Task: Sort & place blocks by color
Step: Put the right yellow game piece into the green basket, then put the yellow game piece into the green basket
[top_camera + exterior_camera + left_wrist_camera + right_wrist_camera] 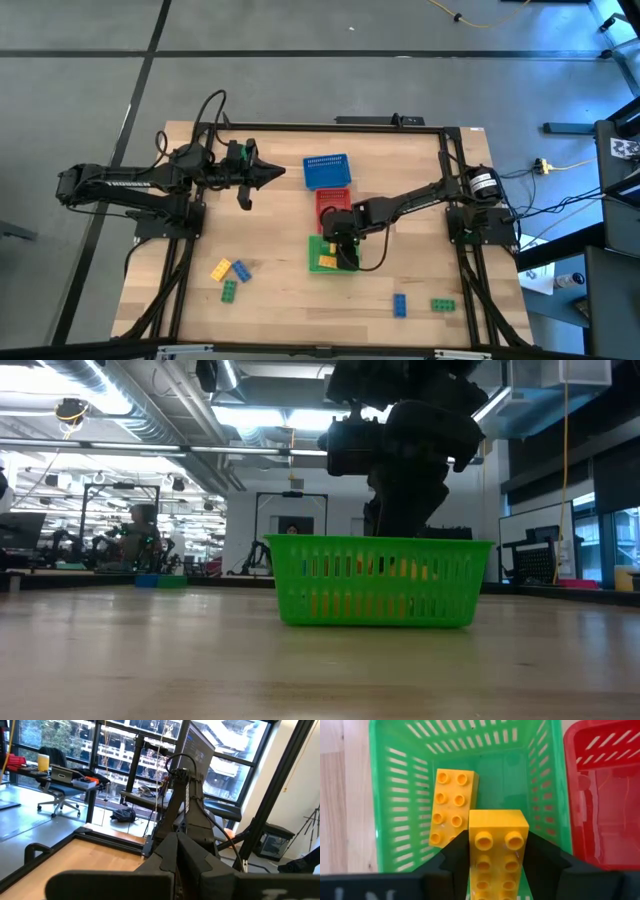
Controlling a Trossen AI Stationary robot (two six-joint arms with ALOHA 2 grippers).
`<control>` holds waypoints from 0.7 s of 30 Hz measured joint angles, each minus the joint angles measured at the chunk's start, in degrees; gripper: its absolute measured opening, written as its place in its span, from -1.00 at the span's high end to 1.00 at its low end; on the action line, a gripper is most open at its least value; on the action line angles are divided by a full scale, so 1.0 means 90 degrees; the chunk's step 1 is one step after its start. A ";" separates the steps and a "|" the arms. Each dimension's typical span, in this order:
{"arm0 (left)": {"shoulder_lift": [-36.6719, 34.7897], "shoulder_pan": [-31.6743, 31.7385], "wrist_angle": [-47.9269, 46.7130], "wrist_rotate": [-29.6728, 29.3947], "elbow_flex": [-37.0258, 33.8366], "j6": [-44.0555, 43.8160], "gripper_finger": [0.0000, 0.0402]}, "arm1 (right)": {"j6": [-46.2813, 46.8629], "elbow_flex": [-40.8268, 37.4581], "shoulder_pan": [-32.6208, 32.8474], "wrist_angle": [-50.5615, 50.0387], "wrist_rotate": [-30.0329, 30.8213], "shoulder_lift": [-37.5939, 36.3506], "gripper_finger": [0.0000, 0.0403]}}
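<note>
Item: yellow block (498,847), pinched between right gripper (498,857) fingers, long axis along them, directly above green basket (545,785) at surface centre; left gripper (262,176) fingers pressed together, far-left

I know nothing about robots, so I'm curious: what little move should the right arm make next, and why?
Probably open its fingers and let go. The right gripper holds a yellow block directly above the green basket, where another yellow block already lies, so a release should drop it in.
</note>
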 joint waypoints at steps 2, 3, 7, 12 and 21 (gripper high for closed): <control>0.0000 -0.0001 0.0001 -0.0028 0.0000 0.0000 1.00 | -0.0038 -0.0002 0.0000 -0.0001 0.0000 0.0000 0.20; 0.0000 0.0001 0.0001 -0.0061 0.0000 0.0002 1.00 | -0.0081 -0.0002 0.0000 -0.0001 -0.0002 0.0000 0.16; 0.0000 0.0001 0.0001 -0.0109 0.0000 0.0002 1.00 | -0.0104 -0.0002 0.0000 -0.0001 0.0001 0.0000 0.09; 0.0000 0.0001 0.0001 -0.0111 0.0000 0.0002 1.00 | -0.0113 -0.0005 0.0000 0.0000 0.0001 0.0000 0.07; 0.0000 0.0000 0.0001 -0.0111 0.0000 0.0002 1.00 | -0.0115 -0.0005 -0.0005 0.0004 -0.0001 -0.0006 -0.06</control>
